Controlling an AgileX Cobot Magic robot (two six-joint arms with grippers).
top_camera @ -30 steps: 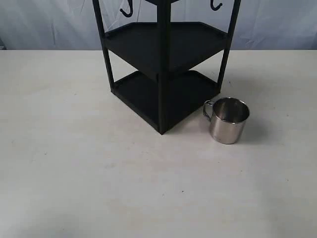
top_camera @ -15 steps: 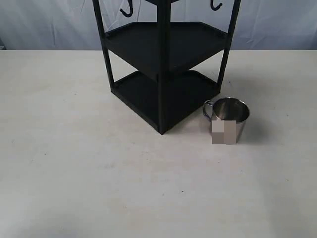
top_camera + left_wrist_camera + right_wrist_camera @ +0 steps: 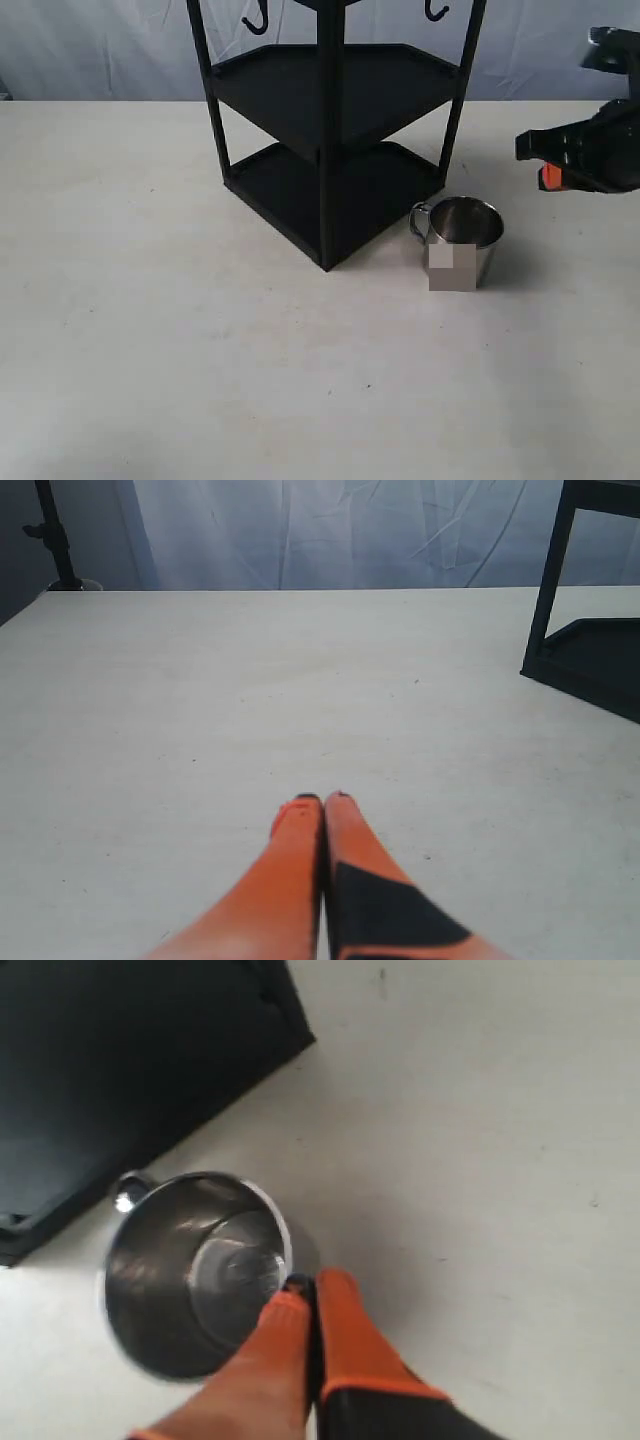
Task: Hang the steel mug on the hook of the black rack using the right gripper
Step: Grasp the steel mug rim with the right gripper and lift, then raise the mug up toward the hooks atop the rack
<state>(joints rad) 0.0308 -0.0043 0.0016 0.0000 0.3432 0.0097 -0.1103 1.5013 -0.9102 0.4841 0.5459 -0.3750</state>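
Exterior, left wrist and right wrist views of the approach stage. The steel mug stands upright on the white table, just to the right of the black rack, its thin handle turned toward the rack's lowest tier; it is not yet grasped. The right gripper hangs above and to the right of the mug, its orange fingers pressed together, tips over the mug's rim in the wrist view and holding nothing. The left gripper, likewise pressed together and empty, rests low over bare table to the left of the rack. Likely risks: fingers brought down unopened would strike the rim and tip or push the light mug against the rack; a grasp on the polished wall may slip; the handle, facing the rack, may be hard to present to a hook. Limits of view: the rack's top is cut off, with only two hook ends showing at the upper edge; a blurred patch covers part of the mug's wall; the right arm is cropped at the right edge.
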